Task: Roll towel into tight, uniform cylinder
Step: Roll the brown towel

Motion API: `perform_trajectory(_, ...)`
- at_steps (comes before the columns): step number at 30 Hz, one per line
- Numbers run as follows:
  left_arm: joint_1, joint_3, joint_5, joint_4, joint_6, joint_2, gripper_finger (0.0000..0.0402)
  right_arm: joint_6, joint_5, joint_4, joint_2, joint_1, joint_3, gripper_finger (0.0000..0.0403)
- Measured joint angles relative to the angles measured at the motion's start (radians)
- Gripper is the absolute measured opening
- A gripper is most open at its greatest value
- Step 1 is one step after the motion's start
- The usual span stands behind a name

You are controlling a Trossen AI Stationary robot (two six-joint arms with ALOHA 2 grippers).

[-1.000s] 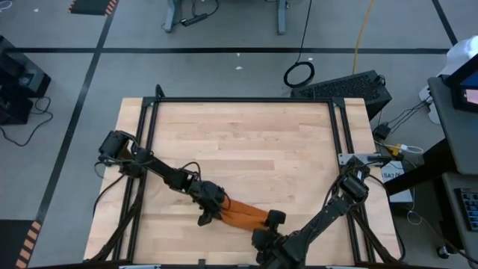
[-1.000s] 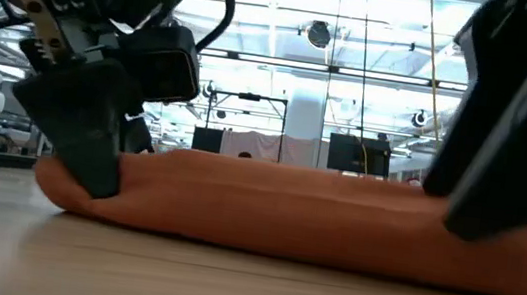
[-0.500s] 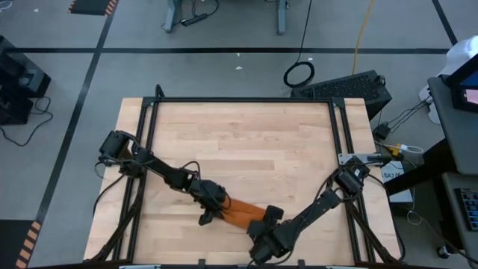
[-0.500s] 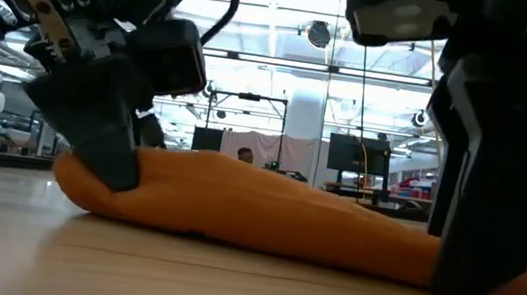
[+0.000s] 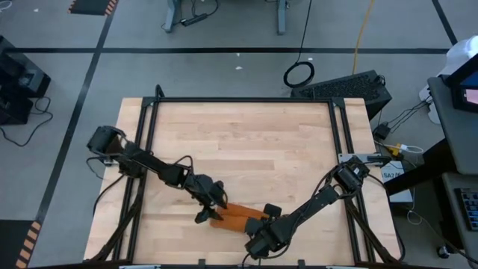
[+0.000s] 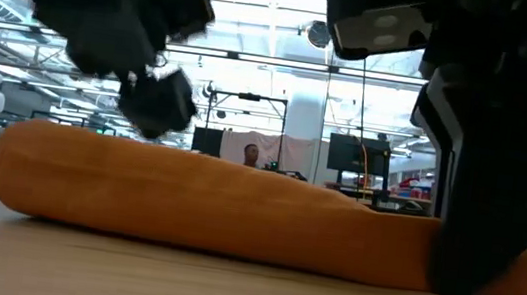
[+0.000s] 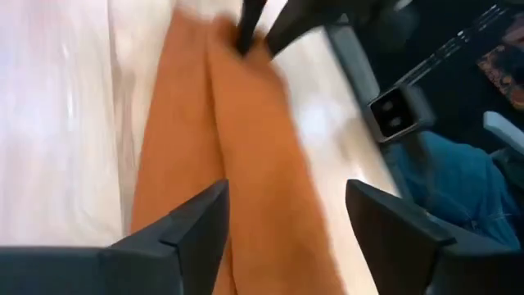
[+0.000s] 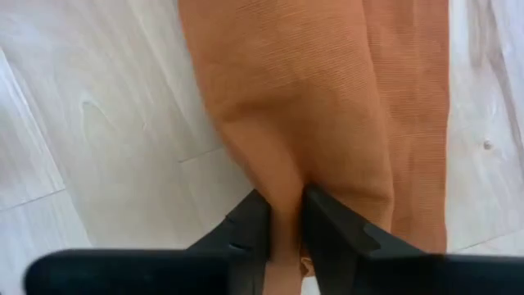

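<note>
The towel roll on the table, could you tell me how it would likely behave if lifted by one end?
The towel is soft cloth, so it would probably sag. The right gripper pinches a fold, so its layers likely give. The left gripper stands open above it, so that end may loosen.

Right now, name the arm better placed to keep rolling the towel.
Right, probably. The right tool is pinched on a fold of the towel at one end. The left tool stands open above the other end, holding nothing.
</note>
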Motion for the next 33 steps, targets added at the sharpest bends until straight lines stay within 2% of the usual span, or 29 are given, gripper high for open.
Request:
perform_trajectory(4,-0.044,0.000,-0.007,-0.025,0.053,-0.093,0.0257,-0.001,-0.034,0.000,-0.016,-0.018,-0.003,0.0045)
perform_trajectory(6,-0.100,-0.004,-0.058,-0.021,0.105,-0.118,0.0258,0.000,-0.043,0.003,-0.028,-0.027,-0.004,0.0035)
perform_trajectory(12,-0.314,-0.011,-0.391,-0.025,0.286,-0.096,0.0258,0.002,-0.123,0.006,-0.074,-0.078,-0.004,0.0022)
perform_trajectory(16,-0.411,-0.011,-0.600,-0.016,0.291,-0.072,0.0258,-0.035,-0.188,0.023,-0.095,-0.120,-0.004,0.0021)
perform_trajectory(20,-0.456,-0.011,-0.731,-0.029,0.287,-0.047,0.0258,-0.056,-0.284,0.054,-0.096,-0.152,-0.003,0.0020)
perform_trajectory(33,-0.463,-0.011,-0.798,-0.022,0.249,0.076,0.0258,-0.086,-0.369,0.152,-0.096,-0.177,-0.002,0.0020)
